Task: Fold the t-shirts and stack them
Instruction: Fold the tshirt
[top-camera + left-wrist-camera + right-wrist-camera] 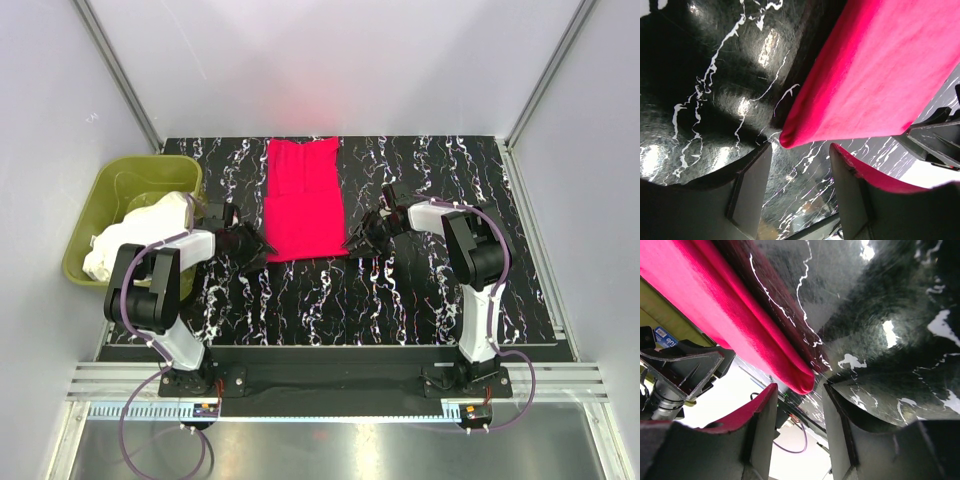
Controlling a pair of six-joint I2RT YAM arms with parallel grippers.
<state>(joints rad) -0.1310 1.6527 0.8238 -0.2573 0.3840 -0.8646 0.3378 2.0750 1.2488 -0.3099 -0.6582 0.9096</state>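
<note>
dark fingers of the left gripper [800,192] fill the bottom of its wrist view. the jaws stand partly apart with nothing pinched. the right gripper [799,435] shows the same, a clear gap between its fingers. red shows along the inner finger of each, and i cannot tell whether that is cloth resting on it or a reflection.

black white-veined marbled tabletop [420,300] spreads beneath both grippers. bright crimson-red cloth t-shirt [303,200] lies flat on it as a long folded strip, running away from the grippers toward the far side. its near left corner sits just ahead of the left gripper's mouth, its near right corner just ahead of the right's. olive-green plastic tub [120,200] stands outboard of the left gripper, with white to cream t-shirts [140,235] heaped in it and over its near rim.

by its look the red shirt is light and limp, its layers likely to slide on one another. held at one point it would probably sag and unfold. the best hold seems to be both near corners at once, pinching every layer of the rolled edge.
</note>
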